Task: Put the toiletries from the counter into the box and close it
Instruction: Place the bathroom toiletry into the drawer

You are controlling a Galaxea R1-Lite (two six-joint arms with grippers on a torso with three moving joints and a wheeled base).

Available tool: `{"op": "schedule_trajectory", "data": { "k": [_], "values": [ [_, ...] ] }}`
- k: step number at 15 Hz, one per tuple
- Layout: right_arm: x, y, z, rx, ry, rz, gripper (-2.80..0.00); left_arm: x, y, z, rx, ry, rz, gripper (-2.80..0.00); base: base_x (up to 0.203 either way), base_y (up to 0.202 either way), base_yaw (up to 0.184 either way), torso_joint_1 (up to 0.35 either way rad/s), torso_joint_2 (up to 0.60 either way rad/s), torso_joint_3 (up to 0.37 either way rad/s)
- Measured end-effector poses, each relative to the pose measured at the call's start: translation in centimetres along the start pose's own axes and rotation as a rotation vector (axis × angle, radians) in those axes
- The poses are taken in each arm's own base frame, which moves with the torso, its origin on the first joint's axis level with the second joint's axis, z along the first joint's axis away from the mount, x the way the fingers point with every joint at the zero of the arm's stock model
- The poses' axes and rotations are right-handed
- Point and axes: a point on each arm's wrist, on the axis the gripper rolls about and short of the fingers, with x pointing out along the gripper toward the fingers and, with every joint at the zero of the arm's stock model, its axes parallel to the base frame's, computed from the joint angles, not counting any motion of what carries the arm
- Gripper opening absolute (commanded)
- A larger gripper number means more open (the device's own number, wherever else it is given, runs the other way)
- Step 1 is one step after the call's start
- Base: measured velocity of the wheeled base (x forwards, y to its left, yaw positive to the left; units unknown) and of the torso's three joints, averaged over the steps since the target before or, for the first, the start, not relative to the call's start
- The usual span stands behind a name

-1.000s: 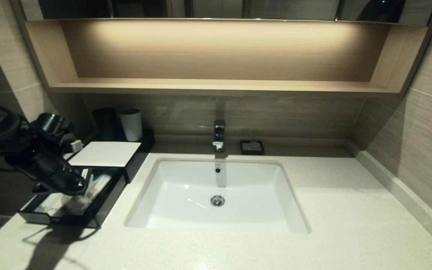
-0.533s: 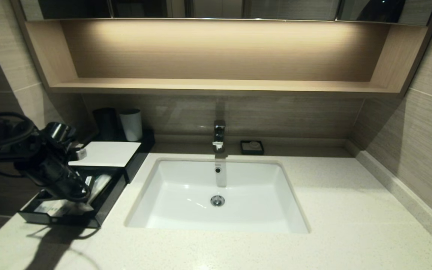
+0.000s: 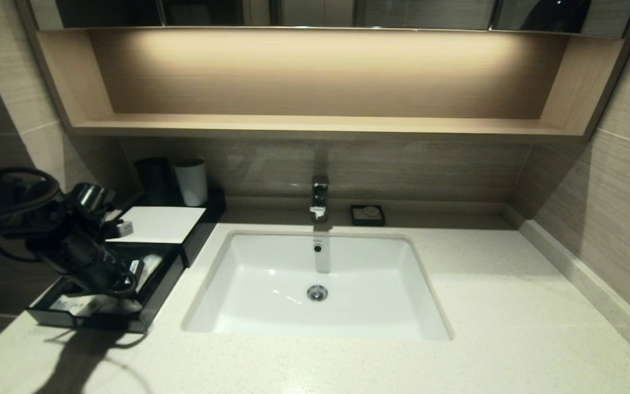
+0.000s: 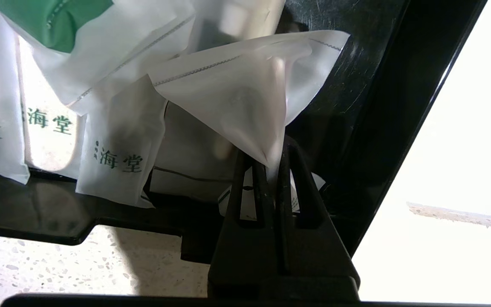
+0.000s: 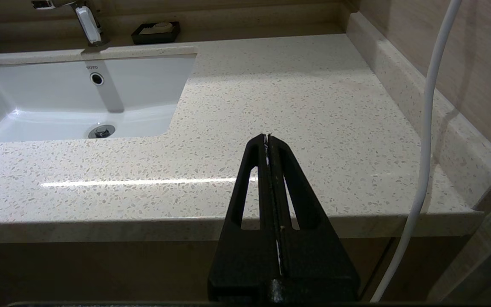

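1 translucent white packet (image 4: 245, 106) pinched by corner in closed left hand (image 4: 271, 164) over drawer (image 4: 356, 106).

A white rectangular sink (image 3: 315, 284) fills the middle of the head view, its round metal drain (image 3: 317, 293) near the centre of the basin and a small overflow hole (image 3: 318, 248) on the back wall. A chrome tap (image 3: 320, 198) stands just behind it. To the tap's right sits a small black square dish (image 3: 367, 215) with a pale round piece in it. In the left of the frame a black tumbler (image 3: 153, 180) and a white tumbler (image 3: 191, 181) stand side by side. Above runs a long pale wooden shelf (image 3: 320, 126), lit from above. A white cable (image 5: 426, 140) hangs down the right of the right wrist view.
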Motion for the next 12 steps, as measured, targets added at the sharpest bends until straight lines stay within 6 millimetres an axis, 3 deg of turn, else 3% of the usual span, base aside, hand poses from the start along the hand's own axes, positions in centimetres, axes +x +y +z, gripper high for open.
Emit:
{"op": "schedule_trajectory", "data": {
  "k": [12],
  "values": [
    [0.00, 0.00, 0.00, 0.000, 0.000, 0.000, -2.80, 0.33, 0.09, -0.50, 0.052, 0.018, 0.004, -2.80, 0.000, 0.000, 0.000, 0.000, 0.00, 0.000]
  ]
}}
